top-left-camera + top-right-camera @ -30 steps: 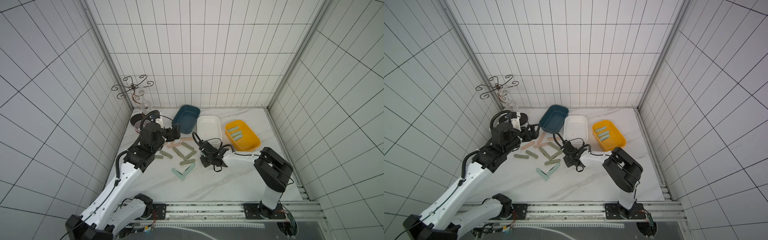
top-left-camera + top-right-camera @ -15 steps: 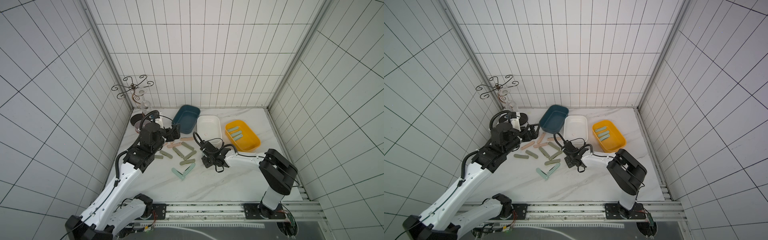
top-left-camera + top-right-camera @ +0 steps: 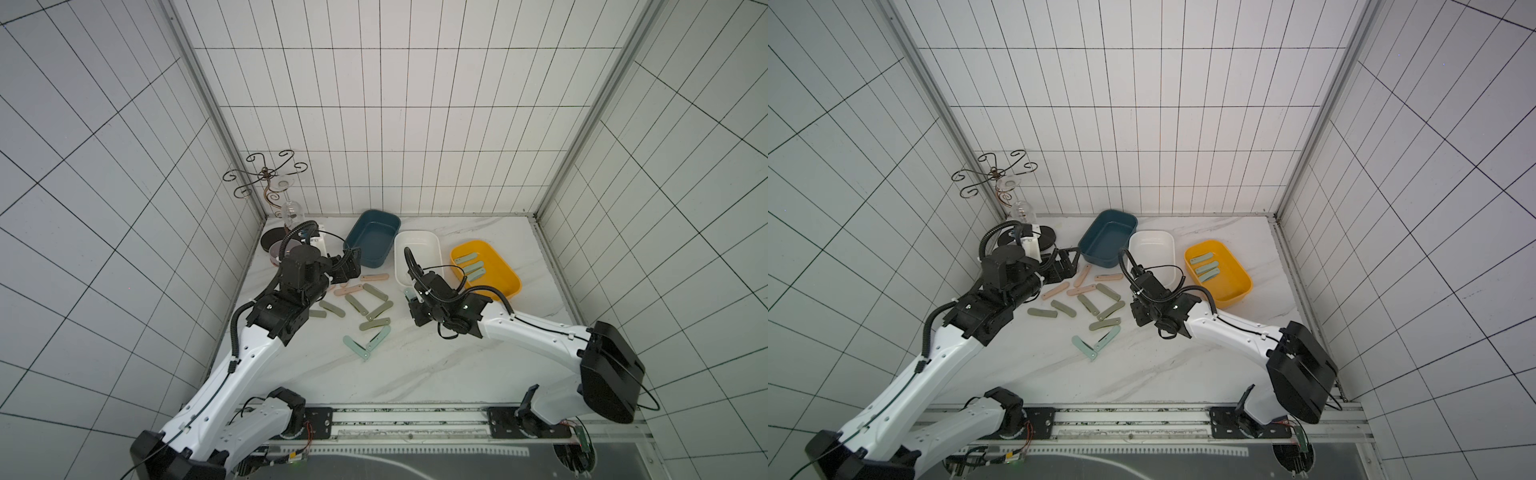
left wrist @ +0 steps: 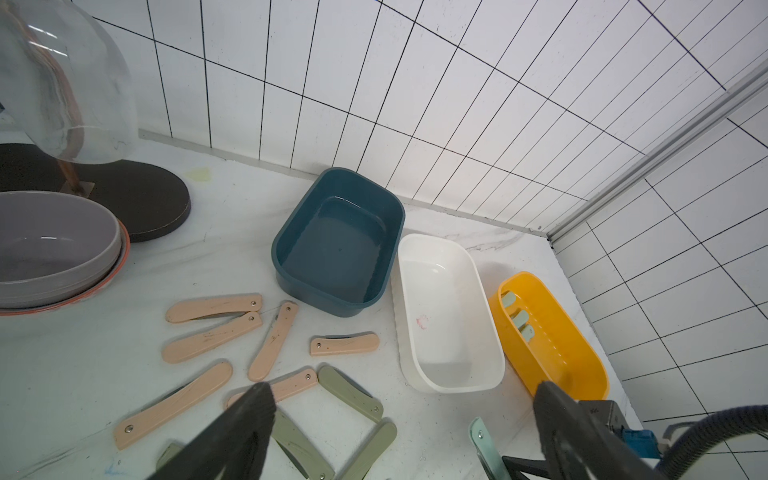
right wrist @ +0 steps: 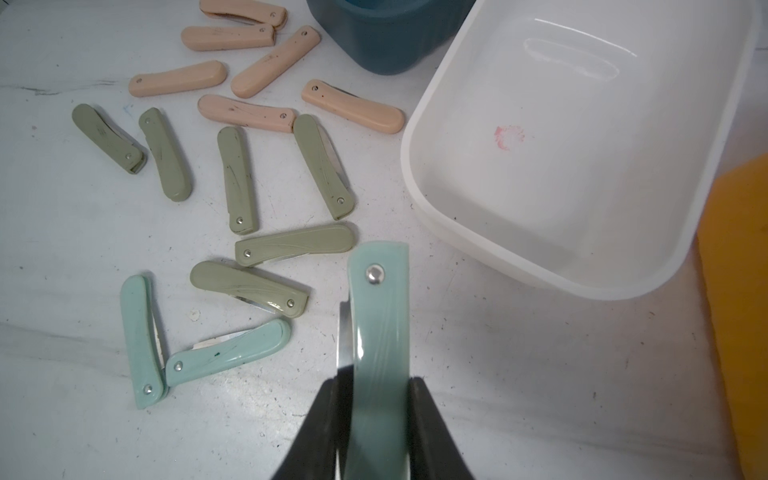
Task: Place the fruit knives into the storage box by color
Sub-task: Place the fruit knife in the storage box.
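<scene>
Right wrist view has the right gripper clamped on a mint knife, held over the table just beside the white box. Compared with a second earlier, both top views show that gripper almost where it was. The right arm's elbow has swung outward and toward the rail. The left gripper has not moved; its jaws stand wide apart near the pink knives, and the loose knives lie as before. Past the white box sits the yellow box, holding three mint knives. The blue box stands on the white box's other side. Bare marble stretches from the loose mint knives to the rail. The held knife's long axis runs straight out along the fingers, rivet end foremost, with a sliver of blade showing along one edge.
</scene>
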`<action>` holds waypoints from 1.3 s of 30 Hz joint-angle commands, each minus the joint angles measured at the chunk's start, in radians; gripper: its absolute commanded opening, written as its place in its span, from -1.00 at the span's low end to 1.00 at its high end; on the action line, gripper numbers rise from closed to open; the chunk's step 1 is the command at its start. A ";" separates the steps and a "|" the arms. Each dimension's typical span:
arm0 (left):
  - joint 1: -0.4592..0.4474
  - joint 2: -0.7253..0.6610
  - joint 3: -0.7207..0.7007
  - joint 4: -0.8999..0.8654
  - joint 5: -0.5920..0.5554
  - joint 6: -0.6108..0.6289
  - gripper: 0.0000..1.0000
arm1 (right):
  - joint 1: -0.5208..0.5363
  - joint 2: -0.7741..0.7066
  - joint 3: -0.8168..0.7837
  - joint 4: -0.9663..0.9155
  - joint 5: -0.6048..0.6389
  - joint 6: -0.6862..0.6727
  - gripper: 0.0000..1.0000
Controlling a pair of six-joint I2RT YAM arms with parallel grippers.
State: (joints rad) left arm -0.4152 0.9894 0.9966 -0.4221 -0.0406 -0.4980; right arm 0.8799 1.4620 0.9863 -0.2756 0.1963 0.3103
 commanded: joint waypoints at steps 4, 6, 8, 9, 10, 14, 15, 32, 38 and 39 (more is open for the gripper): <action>-0.002 0.022 0.033 0.032 0.021 -0.012 0.95 | -0.169 -0.040 0.115 -0.026 -0.040 0.031 -0.47; -0.005 0.029 0.036 0.034 0.024 -0.012 0.94 | -0.243 -0.041 0.129 -0.013 -0.067 0.064 -0.47; -0.007 0.034 0.038 0.037 0.025 -0.012 0.95 | -0.313 -0.043 0.131 0.009 -0.097 0.105 -0.47; -0.008 0.036 0.039 0.038 0.025 -0.011 0.95 | -0.345 -0.046 0.128 0.019 -0.105 0.124 -0.47; -0.010 0.037 0.038 0.041 0.027 -0.011 0.94 | -0.382 -0.050 0.119 0.034 -0.115 0.150 -0.47; -0.013 0.045 0.040 0.048 0.031 -0.011 0.95 | -0.515 -0.066 0.056 0.107 -0.161 0.257 -0.47; -0.013 0.046 0.040 0.050 0.031 -0.011 0.94 | -0.541 -0.068 0.040 0.120 -0.167 0.282 -0.47; -0.020 0.060 0.036 0.068 0.040 -0.018 0.94 | -0.749 -0.011 -0.171 0.274 -0.197 0.769 -0.47; -0.020 0.058 0.031 0.069 0.041 -0.020 0.95 | -0.754 0.023 -0.191 0.266 -0.174 0.836 -0.47; -0.019 0.058 0.031 0.069 0.041 -0.018 0.95 | -0.754 0.031 -0.189 0.263 -0.171 0.837 -0.47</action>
State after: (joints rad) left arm -0.4313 1.0504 1.0115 -0.3771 -0.0025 -0.5083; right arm 0.1356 1.4723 0.8455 -0.0219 -0.0063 1.0859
